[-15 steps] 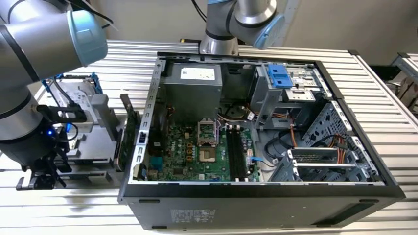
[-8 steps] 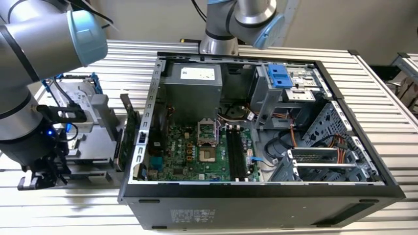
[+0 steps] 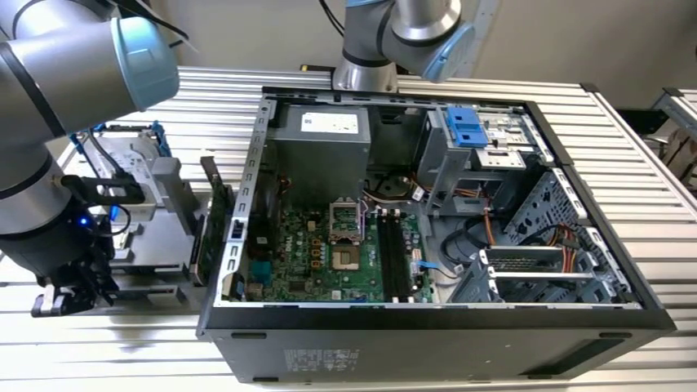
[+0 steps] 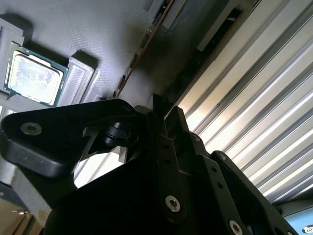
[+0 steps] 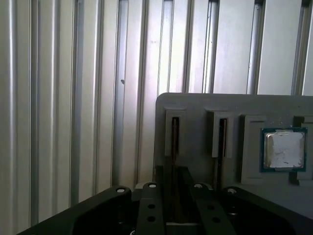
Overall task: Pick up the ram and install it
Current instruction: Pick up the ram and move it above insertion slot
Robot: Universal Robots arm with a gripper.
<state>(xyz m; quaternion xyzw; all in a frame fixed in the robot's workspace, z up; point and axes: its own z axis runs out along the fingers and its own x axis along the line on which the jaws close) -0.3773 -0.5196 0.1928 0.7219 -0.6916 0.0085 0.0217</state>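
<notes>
A tabletop (image 3: 642, 139) of ribbed silver aluminium profiles is seen in the exterior view, with a pale wall behind it. An open black computer case (image 3: 436, 335) is laid on its side in the middle of the tabletop, its green motherboard exposed. Towards the exterior view's left of the case a grey moulded holder (image 3: 163, 204) is set on the tabletop, and the grey-and-blue arm (image 3: 44, 163) is brought down over the holder's near end, where the black gripper (image 3: 71, 298) hangs low.

In both wrist views the ribbed tabletop (image 5: 58, 98) (image 4: 264, 98) is shown running past the edge of the grey holder (image 5: 195, 105) (image 4: 98, 29). A small square metal-topped processor chip (image 5: 285, 149) (image 4: 34, 78) is seated in a pocket of the holder, apart from the two narrow slots.

The ram (image 5: 174, 147) (image 4: 140, 54), a slim, long green circuit-board stick, is seen edge-on, standing in the slot farther from the chip. Its line runs straight towards the middle of the gripper (image 5: 173, 188) (image 4: 164, 110), which is placed directly over the ram's near end.

The gripper is open, and contact with the ram cannot be made out. The ram is not lifted clear of its slot; it is well apart from the computer case.
</notes>
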